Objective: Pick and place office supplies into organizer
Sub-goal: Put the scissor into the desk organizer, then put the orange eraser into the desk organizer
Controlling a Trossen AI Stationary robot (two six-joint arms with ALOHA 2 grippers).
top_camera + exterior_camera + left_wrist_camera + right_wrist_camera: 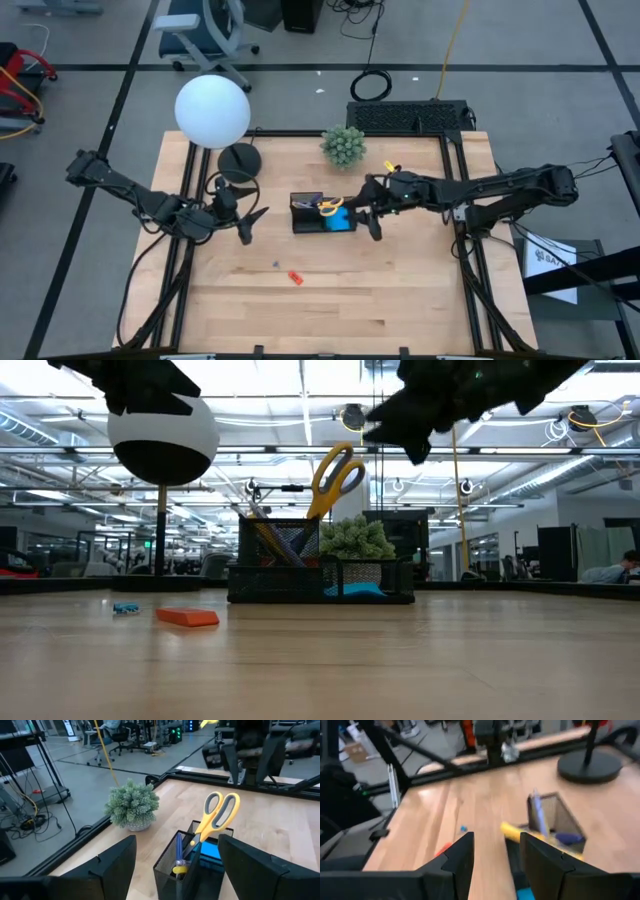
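Observation:
The black mesh organizer [310, 215] stands mid-table. In it the yellow-handled scissors [216, 815] stand upright with handles up, beside pens [179, 851] in its tall cup. A blue sticky-note pad [343, 223] lies in its low part. A red piece [295, 277] and a tiny blue piece [275, 265] lie on the table nearer the front edge. My left gripper [250, 222] hovers open to the left of the organizer. My right gripper [369, 208] hovers open just right of it, above the table, with nothing between its fingers [496, 840].
A green spiky plant ball [343, 146] sits behind the organizer near the far edge. A lamp with a white globe [212, 110] and a round black base [240, 160] stands at the far left. Bare wood lies toward the front edge.

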